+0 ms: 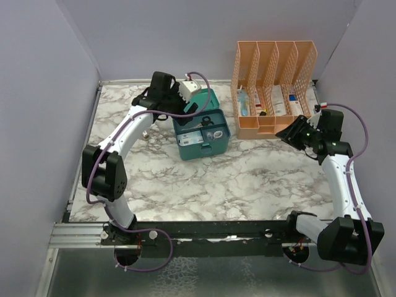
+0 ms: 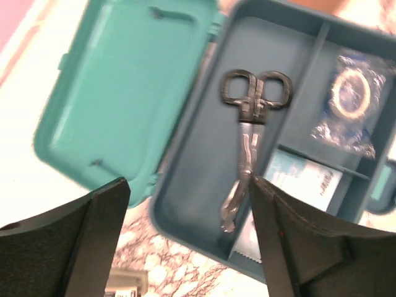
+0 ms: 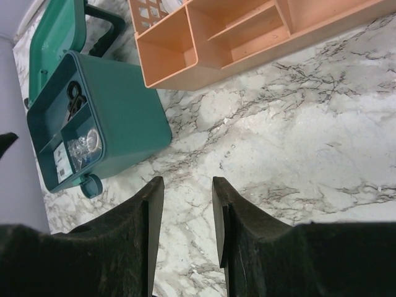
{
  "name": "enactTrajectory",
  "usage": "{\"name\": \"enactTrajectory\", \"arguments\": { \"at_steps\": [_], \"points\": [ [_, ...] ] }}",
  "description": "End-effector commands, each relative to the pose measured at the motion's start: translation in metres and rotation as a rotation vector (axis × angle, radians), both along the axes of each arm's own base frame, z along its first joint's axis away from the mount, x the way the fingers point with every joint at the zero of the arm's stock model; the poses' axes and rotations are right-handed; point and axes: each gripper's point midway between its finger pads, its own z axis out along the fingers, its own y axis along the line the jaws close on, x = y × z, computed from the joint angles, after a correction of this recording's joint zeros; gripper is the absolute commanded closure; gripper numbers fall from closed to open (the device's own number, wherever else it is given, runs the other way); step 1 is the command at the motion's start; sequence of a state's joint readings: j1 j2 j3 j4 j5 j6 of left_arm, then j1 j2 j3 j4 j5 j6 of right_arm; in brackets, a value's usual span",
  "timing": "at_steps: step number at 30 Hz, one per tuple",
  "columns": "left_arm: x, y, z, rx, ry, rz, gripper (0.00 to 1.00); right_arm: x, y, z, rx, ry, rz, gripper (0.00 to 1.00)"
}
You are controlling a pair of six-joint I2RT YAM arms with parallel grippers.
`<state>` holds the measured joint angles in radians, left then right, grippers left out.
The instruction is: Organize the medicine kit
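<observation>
scissors in open medicine kit, label print blurred, left hand spread empty, right hand parted empty

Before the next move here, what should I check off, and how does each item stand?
1. Medicine kit lid open: ok.
2. Scissors lying inside the kit's long compartment: ok.
3. Left gripper open, empty, above the kit: ok.
4. Right gripper open, empty, over the table near the orange organizer: ok.
5. Room left in the kit's smaller compartments: cannot tell.
</observation>
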<state>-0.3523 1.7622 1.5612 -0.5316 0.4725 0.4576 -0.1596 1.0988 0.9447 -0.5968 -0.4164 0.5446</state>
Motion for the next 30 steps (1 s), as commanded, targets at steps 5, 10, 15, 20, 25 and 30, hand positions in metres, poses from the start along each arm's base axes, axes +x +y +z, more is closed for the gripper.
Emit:
{"name": "enactTrajectory", "arguments": {
  "at_steps": [5, 10, 15, 20, 25, 30],
  "points": [
    [0.051, 0.078, 0.095, -0.288, -0.275, 0.690, 0.02, 0.005, 0.040, 0.020, -0.045, -0.120, 0.223, 0.60],
    [0.062, 0.113, 0.075, -0.422, -0.108, 0.889, 0.01, 0.007, 0.066, 0.026, -0.090, -0.150, 0.334, 0.53],
    [0.065, 0.129, 0.058, -0.501, -0.123, 0.957, 0.01, 0.010, 0.098, 0.028, -0.096, -0.169, 0.405, 0.50],
    [0.084, 0.126, 0.041, -0.694, 0.024, 0.927, 0.06, 0.014, 0.128, 0.029, -0.114, -0.175, 0.424, 0.50],
    [0.108, 0.122, 0.011, -0.876, 0.212, 0.975, 0.14, 0.018, 0.139, 0.030, -0.127, -0.173, 0.429, 0.50],
    [0.131, 0.105, -0.011, -0.970, 0.365, 0.948, 0.21, 0.017, 0.141, 0.027, -0.139, -0.160, 0.428, 0.50]
  ]
}}
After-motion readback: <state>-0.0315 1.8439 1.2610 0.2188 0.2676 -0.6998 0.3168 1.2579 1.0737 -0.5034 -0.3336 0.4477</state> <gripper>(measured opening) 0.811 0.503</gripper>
